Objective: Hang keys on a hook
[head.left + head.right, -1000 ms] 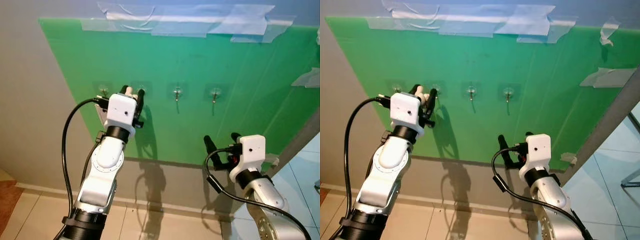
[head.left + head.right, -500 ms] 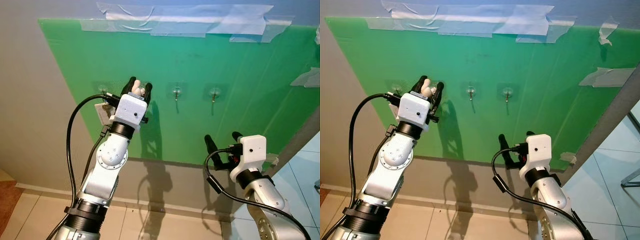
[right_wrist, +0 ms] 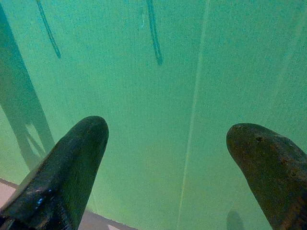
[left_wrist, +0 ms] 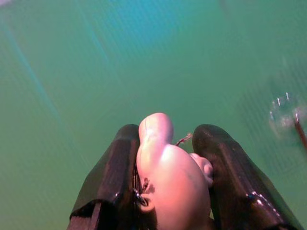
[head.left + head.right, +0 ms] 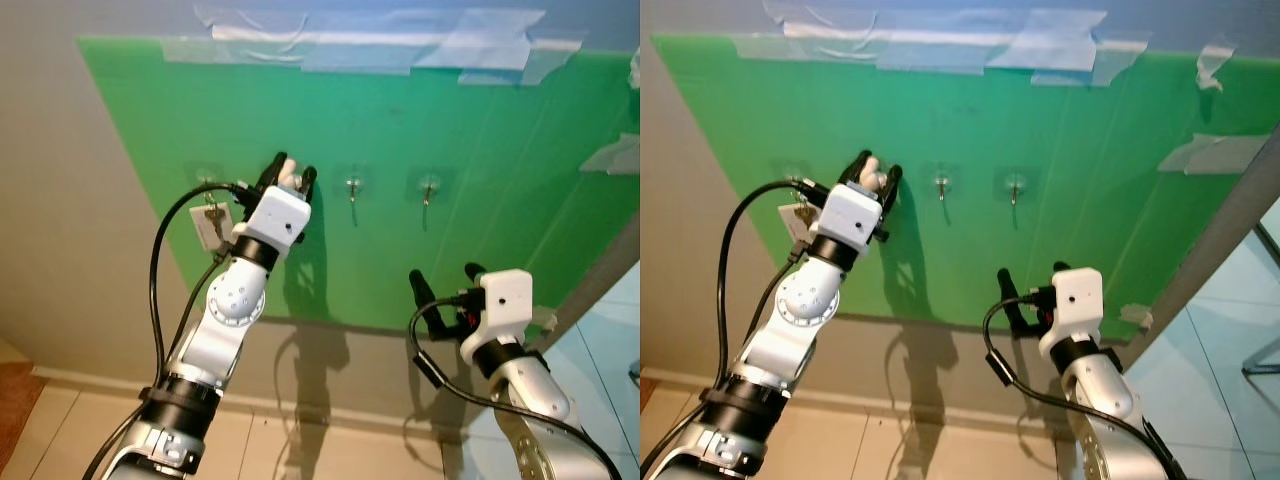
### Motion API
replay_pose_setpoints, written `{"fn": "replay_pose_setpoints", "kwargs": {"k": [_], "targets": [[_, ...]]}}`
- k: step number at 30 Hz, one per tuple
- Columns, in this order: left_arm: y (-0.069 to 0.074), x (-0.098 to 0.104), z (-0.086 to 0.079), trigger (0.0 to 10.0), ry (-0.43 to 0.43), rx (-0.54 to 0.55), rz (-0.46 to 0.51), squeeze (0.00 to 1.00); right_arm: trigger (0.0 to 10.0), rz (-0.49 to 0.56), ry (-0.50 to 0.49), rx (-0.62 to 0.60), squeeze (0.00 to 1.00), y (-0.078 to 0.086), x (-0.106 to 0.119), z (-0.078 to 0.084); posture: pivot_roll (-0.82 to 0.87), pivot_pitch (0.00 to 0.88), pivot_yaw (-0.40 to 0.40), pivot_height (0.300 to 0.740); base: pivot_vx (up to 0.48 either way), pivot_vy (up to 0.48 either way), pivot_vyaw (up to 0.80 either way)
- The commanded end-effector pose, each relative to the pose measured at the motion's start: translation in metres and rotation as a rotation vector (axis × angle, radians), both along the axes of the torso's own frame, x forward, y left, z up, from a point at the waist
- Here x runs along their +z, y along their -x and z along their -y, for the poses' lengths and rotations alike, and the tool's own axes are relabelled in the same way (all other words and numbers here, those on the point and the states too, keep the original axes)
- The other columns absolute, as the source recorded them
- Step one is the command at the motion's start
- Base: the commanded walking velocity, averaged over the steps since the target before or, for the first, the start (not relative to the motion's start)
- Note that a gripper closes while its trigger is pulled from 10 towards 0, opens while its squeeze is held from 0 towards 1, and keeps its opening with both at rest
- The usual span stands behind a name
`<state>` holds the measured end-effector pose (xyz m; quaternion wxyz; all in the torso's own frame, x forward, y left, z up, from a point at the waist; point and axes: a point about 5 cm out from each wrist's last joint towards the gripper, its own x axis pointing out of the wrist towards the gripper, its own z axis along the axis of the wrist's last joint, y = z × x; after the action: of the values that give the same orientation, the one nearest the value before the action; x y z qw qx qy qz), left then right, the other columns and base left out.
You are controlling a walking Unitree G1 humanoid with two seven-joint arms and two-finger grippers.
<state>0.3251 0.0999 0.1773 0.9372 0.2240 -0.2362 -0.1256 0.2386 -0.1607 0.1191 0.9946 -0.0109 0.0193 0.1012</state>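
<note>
Two left jaws (image 4: pixel 165 158) pinch the pale keychain (image 4: pixel 170 184) between them.

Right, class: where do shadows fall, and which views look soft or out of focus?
Left eye view: both arms cast dark shadows on the green board and the wall below it. Left wrist view: the pale charm between the left gripper fingers is sharp, the hook blurred. Right wrist view: the right gripper fingertips look soft.

You have one green plastic sheet (image 5: pixel 450 260) on the wall, and there are four clear stick-on hooks (image 5: pixel 207 181) (image 5: pixel 352 185) (image 5: pixel 428 186) on it. One white-tagged key (image 5: pixel 207 228), one pale pink rubbery charm (image 4: pixel 168 182), and two grippers: the left gripper (image 5: pixel 291 174) and the right gripper (image 5: pixel 442 283).
</note>
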Motion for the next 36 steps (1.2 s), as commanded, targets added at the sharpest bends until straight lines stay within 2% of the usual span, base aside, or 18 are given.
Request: {"fn": "replay_pose_setpoints", "kwargs": {"k": [1, 6, 12, 14, 15, 17, 18, 19, 20, 28, 32, 33, 34, 35, 36], "targets": [[-0.004, -0.003, 0.002, 0.0, -0.026, -0.005, 0.000, 0.00, 10.0, -0.004, 0.000, -0.005, 0.00, 0.001, -0.001, 0.001, -0.16, 0.000, 0.006, 0.740, 0.000, 0.000, 0.00], [-0.009, -0.025, -0.001, 0.0, -0.081, 0.002, -0.068, 0.00, 10.0, -0.008, 0.003, -0.011, 0.00, 0.002, -0.002, 0.002, -0.16, 0.000, 0.007, 0.740, 0.000, 0.000, 0.00], [-0.006, -0.026, 0.003, 0.0, -0.111, -0.024, -0.041, 0.00, 10.0, -0.009, 0.003, -0.013, 0.00, 0.003, -0.002, 0.002, -0.16, 0.000, 0.005, 0.740, 0.000, 0.000, 0.00], [-0.006, -0.026, 0.004, 0.0, -0.125, -0.029, -0.023, 0.00, 10.0, -0.009, 0.004, -0.014, 0.00, 0.003, -0.002, 0.002, -0.16, 0.000, 0.005, 0.740, 0.000, 0.000, 0.00], [-0.002, -0.021, 0.006, 0.0, -0.165, -0.036, 0.048, 0.00, 10.0, -0.009, 0.003, -0.014, 0.00, 0.003, -0.002, 0.002, -0.16, 0.000, 0.004, 0.740, 0.000, 0.000, 0.00], [-0.001, -0.019, 0.007, 0.0, -0.183, -0.038, 0.081, 0.00, 10.0, -0.009, 0.003, -0.014, 0.00, 0.003, -0.002, 0.002, -0.16, 0.000, 0.004, 0.740, 0.000, 0.000, 0.00], [0.002, -0.014, 0.009, 0.0, -0.219, -0.041, 0.150, 0.00, 10.0, -0.009, 0.003, -0.013, 0.00, 0.003, -0.003, 0.002, -0.16, 0.000, 0.003, 0.740, 0.000, 0.000, 0.00], [0.002, -0.014, 0.009, 0.0, -0.219, -0.041, 0.150, 0.00, 10.0, -0.009, 0.003, -0.013, 0.00, 0.003, -0.003, 0.002, -0.16, 0.000, 0.003, 0.740, 0.000, 0.000, 0.00], [0.003, -0.011, 0.009, 0.0, -0.239, -0.040, 0.189, 0.00, 10.0, -0.010, 0.003, -0.013, 0.00, 0.003, -0.003, 0.002, -0.16, 0.000, 0.003, 0.740, 0.000, 0.000, 0.00], [0.005, -0.003, 0.007, 0.0, -0.249, -0.032, 0.241, 0.00, 10.0, -0.013, 0.004, -0.012, 0.00, 0.004, -0.004, 0.003, -0.15, 0.000, 0.001, 0.740, 0.000, 0.000, 0.00], [0.004, 0.001, 0.003, 0.0, -0.218, -0.007, 0.252, 0.00, 10.0, -0.015, 0.004, -0.011, 0.00, 0.004, -0.005, 0.003, -0.15, 0.000, -0.001, 0.740, 0.000, 0.000, 0.00], [0.001, 0.002, 0.000, 0.0, -0.173, 0.011, 0.227, 0.00, 10.0, -0.015, 0.004, -0.010, 0.00, 0.004, -0.005, 0.003, -0.15, 0.000, -0.002, 0.740, 0.000, 0.000, 0.00], [-0.003, 0.001, -0.005, 0.0, -0.116, 0.037, 0.182, 0.00, 10.0, -0.016, 0.005, -0.009, 0.00, 0.004, -0.005, 0.003, -0.15, 0.000, -0.004, 0.740, 0.000, 0.000, 0.00], [-0.008, -0.001, -0.012, 0.0, -0.022, 0.070, 0.109, 0.00, 10.0, -0.016, 0.005, -0.008, 0.00, 0.004, -0.005, 0.003, -0.15, 0.000, -0.004, 0.740, 0.000, 0.000, 0.00], [-0.015, -0.006, -0.021, 0.0, 0.125, 0.109, -0.006, 0.00, 10.0, -0.017, 0.005, -0.008, 0.00, 0.004, -0.005, 0.004, -0.15, 0.000, -0.005, 0.740, 0.000, 0.000, 0.00]]}}
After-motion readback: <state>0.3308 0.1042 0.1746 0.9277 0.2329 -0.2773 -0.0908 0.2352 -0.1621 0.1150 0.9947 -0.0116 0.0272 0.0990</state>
